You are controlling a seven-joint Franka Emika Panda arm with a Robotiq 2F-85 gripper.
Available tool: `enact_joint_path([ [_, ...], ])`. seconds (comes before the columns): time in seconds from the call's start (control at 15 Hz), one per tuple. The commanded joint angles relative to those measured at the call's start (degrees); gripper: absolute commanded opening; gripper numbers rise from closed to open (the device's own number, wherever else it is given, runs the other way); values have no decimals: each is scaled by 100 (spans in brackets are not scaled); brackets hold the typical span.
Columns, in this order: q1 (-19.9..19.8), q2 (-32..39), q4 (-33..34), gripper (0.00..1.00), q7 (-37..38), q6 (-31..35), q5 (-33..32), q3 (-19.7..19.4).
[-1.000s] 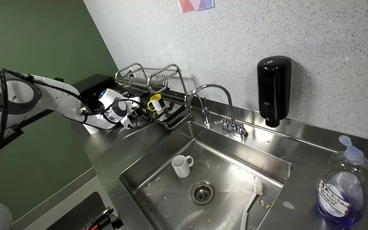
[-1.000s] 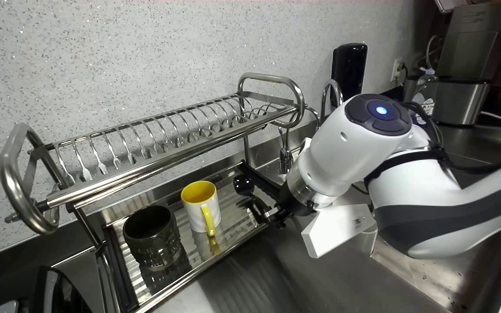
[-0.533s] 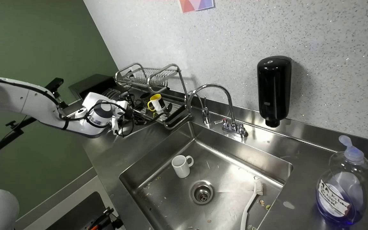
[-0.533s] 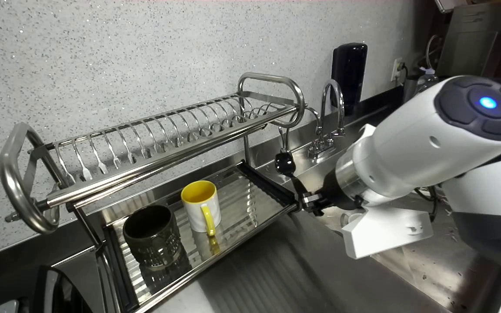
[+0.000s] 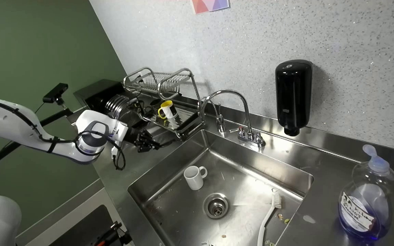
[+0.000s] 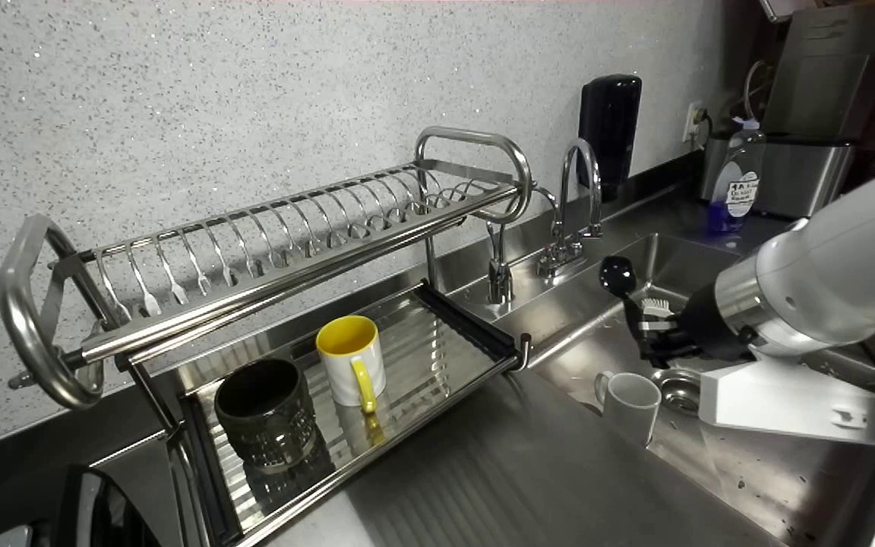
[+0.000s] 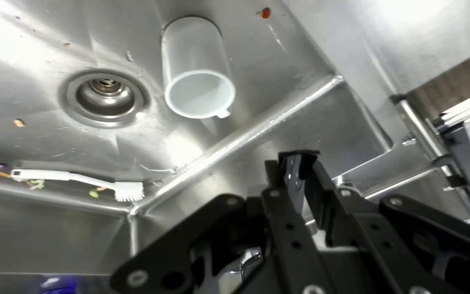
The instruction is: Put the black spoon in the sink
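Spoon [image 6: 618, 276] in claw [image 7: 294, 170]; now farther from rack [image 6: 301, 275]

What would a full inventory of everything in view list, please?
black spoon: 1, black, in gripper
sink: 1, grey, in counter
white mug: 1, white, in sink
brush: 1, white, in sink
food scraps: several, mixed colours, in sink
faucet: 1, chrome, beside sink
small tap: 1, chrome, beside faucet
dish rack: 1, silver, on counter
yellow-handled mug: 1, white and yellow, on rack tray
dark mug: 1, blackish, on rack tray
flip-top bottle: 1, clear, blue liquid, on counter
dispenser: 1, black, on wall
poster: 1, multicoloured, on wall
camera: 1, black, before green wall
appliances: several, dark or silver, around counter
gripper: 1, black, closed on black spoon
arm: 1, white, behind gripper
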Motion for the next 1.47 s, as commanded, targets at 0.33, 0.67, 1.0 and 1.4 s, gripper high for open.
enact_joint_path([
  [0.33,20,9,-242,5,-265,199,517,43],
  [0.67,-850,-346,-451,5,-429,-165,823,14],
  [1.0,-2110,-423,-497,5,-496,-579,896,366],
  [1.4,-4396,-218,-152,5,-388,-94,1050,2365],
])
